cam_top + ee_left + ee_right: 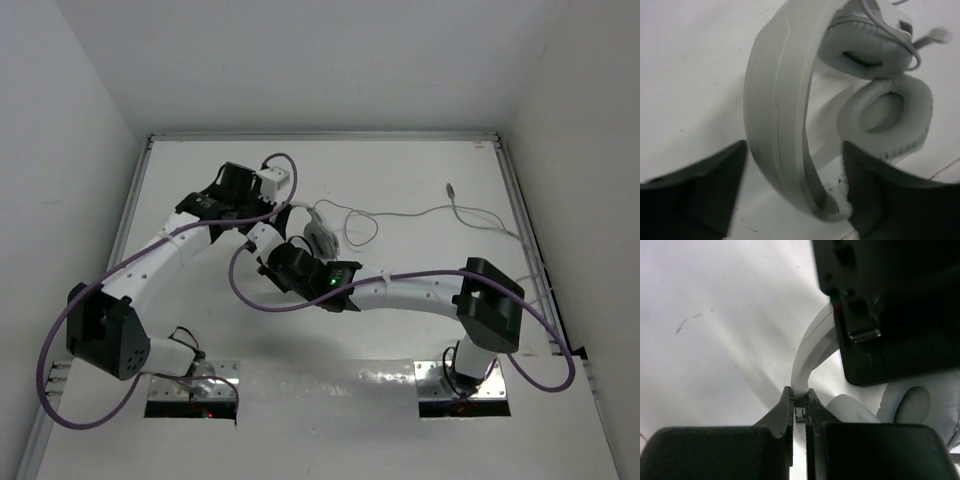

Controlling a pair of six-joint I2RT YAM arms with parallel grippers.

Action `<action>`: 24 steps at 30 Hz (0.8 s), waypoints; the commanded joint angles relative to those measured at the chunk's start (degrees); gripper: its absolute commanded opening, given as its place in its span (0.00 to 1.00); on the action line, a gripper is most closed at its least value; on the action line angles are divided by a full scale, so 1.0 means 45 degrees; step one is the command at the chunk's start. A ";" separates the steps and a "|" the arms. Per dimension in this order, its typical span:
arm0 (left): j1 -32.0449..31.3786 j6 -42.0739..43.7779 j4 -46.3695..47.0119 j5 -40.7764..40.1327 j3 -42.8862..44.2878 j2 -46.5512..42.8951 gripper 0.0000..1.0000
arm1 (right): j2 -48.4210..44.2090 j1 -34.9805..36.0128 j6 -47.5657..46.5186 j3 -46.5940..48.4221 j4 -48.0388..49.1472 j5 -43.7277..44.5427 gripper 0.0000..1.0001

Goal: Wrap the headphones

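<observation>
**Headband pinched by right gripper, straddled by left**

The headphones [322, 232] are seen mid-table, their thin cable [400, 215] trailed right to a small plug [452, 188]. The headband [775, 100] is clamped at its edge between the nearly closed fingers of the right gripper [799, 397]. The left gripper [795, 150] is spread wide. The headband passes ungripped between its fingers, with the ear cups [885, 112] just beyond.
</observation>
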 commanded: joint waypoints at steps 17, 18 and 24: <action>0.1952 0.0509 0.0620 -0.2310 0.1178 -0.0063 0.00 | -0.4086 0.0205 -0.0870 0.3256 -0.3026 -0.2364 0.93; 0.2190 0.0683 0.0601 -0.1974 0.1391 -0.0082 0.00 | -0.4691 0.0205 -0.0870 0.3219 -0.3086 -0.2502 0.94; 0.2426 0.1466 0.0641 -0.0995 0.2212 -0.0414 0.00 | -0.8581 -0.0883 -0.2136 0.1191 -0.3008 0.0303 0.51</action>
